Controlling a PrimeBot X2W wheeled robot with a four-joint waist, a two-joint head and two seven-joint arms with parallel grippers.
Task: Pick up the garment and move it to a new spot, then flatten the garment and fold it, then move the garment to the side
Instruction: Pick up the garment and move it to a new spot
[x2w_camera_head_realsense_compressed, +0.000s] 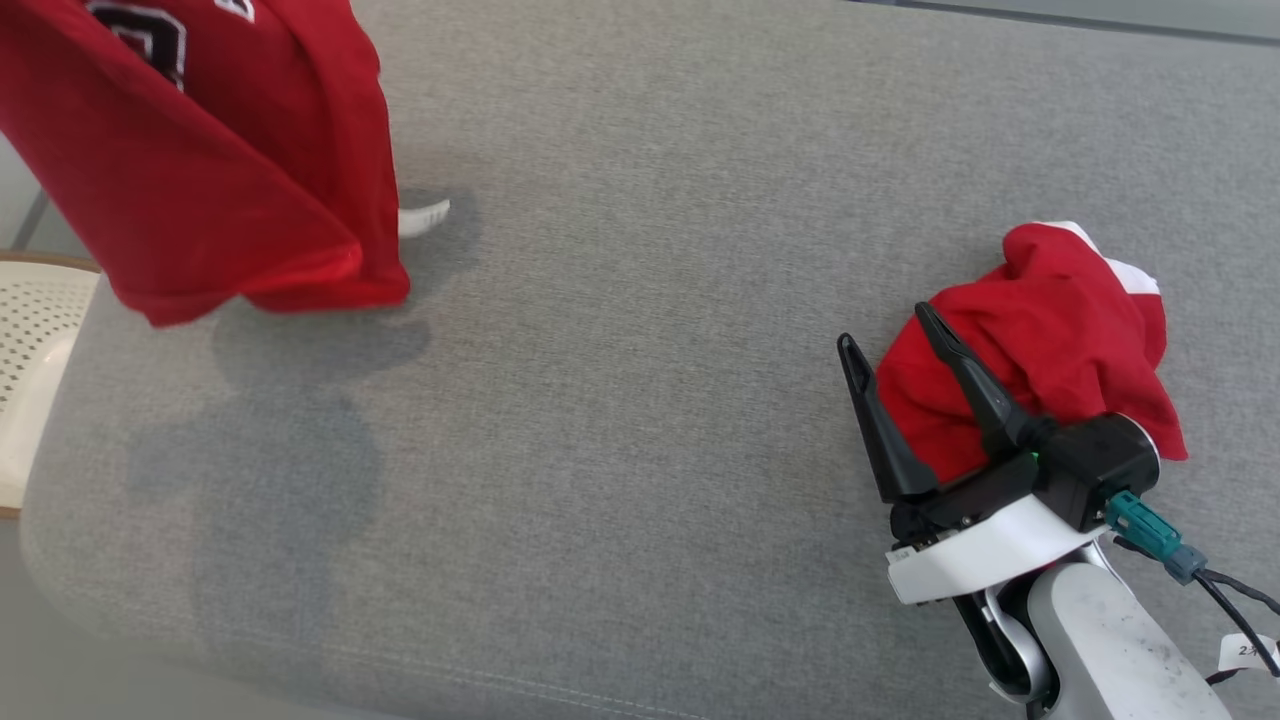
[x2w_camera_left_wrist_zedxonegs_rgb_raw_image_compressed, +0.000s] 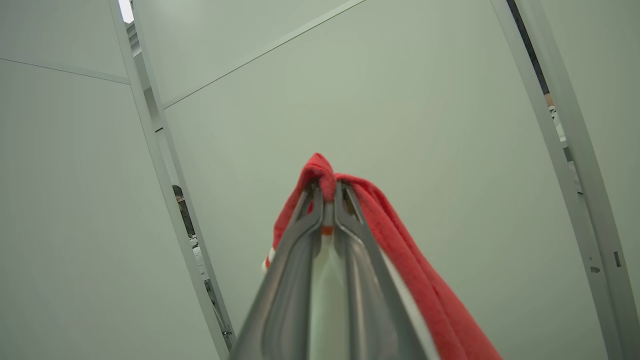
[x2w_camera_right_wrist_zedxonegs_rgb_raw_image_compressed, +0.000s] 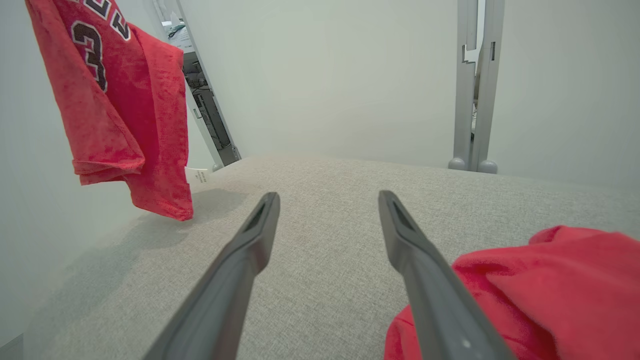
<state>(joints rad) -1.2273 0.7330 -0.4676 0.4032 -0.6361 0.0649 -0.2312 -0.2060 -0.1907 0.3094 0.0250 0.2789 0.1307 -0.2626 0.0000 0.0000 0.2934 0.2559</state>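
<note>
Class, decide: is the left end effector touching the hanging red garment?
Touching. The left wrist view shows the left end effector pinching the hanging red garment.

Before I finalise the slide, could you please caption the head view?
A red jersey hangs over the grey cushion at left; the open right hand is beside a crumpled red garment.
</note>
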